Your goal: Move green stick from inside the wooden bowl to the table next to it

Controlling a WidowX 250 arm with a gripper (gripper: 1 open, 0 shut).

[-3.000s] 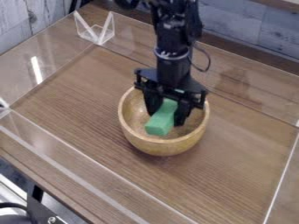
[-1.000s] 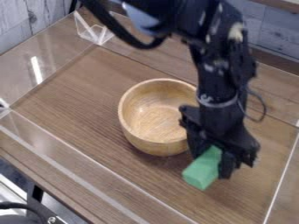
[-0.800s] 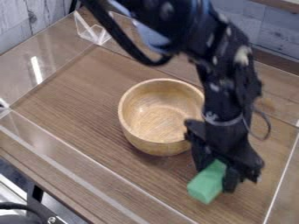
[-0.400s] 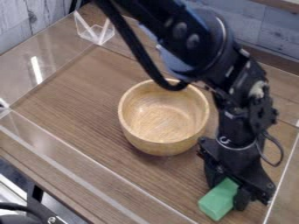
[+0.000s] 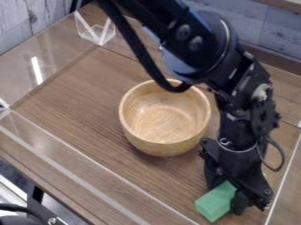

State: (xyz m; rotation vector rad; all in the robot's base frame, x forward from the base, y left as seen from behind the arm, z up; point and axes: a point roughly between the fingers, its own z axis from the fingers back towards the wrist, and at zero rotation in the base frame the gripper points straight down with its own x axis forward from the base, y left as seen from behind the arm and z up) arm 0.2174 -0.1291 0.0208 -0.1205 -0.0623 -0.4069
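The green stick (image 5: 214, 205) is down at the table (image 5: 83, 97) surface, to the lower right of the wooden bowl (image 5: 165, 116). My gripper (image 5: 231, 192) points straight down and is shut on the green stick, its black fingers covering the stick's upper end. The bowl is upright with nothing showing inside it. The black arm reaches from the top of the view, passing over the bowl's right rim.
Clear acrylic walls (image 5: 47, 145) run along the table's edges, one close to the stick at the lower right. A small clear stand (image 5: 94, 29) sits at the back left corner.
The gripper carried the green stick from inside the bowl down and toward the front right, lowering it to the tabletop. In the last moments it barely moved.
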